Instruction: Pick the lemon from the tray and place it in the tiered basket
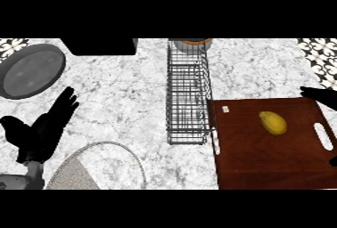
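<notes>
One head view looks steeply down over the marble counter [132, 89].

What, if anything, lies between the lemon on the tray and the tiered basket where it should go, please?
A small white object does. The lemon lies on the brown tray, and the tiered basket stands right against the tray's left edge, with otherwise only bare tray surface between them.

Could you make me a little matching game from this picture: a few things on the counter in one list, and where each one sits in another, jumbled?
Things:
1. lemon
2. tiered basket
3. grey round plate
4. left hand

Places:
A. upper left of the counter
B. on the brown tray
C. middle of the counter, left of the tray
D. lower left, open, holding nothing

Pairs: 1-B, 2-C, 3-A, 4-D
</notes>
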